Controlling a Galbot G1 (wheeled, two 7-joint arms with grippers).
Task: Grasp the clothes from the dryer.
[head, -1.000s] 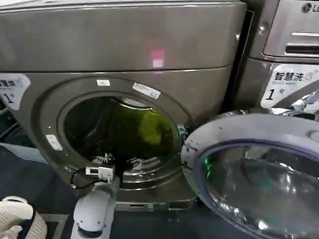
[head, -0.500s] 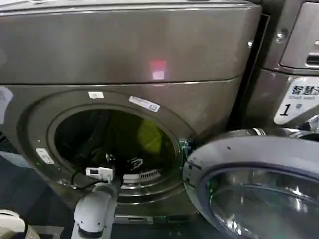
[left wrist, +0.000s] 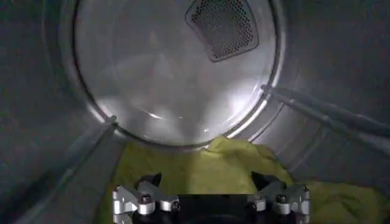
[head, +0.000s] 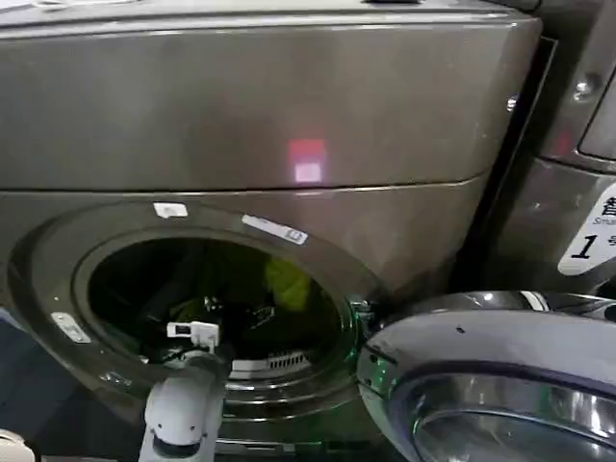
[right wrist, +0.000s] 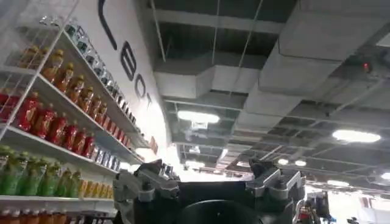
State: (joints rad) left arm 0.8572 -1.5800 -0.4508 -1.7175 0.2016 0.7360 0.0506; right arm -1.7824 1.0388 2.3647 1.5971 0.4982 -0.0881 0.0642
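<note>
The dryer (head: 289,106) is a dark grey-brown front-loader with its round porthole uncovered. Inside the drum lie the yellow-green clothes (head: 289,281), heaped on the drum floor (left wrist: 207,167). My left arm (head: 183,414) reaches through the opening. Its gripper (head: 234,313) is inside the drum, open, just short of the clothes, with its two fingers spread to either side of the heap (left wrist: 206,181) and nothing between them. My right gripper (right wrist: 210,167) is open and empty, pointing up at a ceiling away from the dryer.
The chrome-rimmed glass door (head: 491,385) hangs open at the lower right, close beside the porthole. A neighbouring machine with a white "1" label (head: 589,236) stands to the right. A mesh vent (left wrist: 222,24) sits in the drum's back wall. Shelves of bottles (right wrist: 55,115) show beside the right arm.
The dryer has grown larger in the head view, and the neighbouring machine has slid toward the right edge. My left gripper sits deeper inside the drum, nearer the clothes.
</note>
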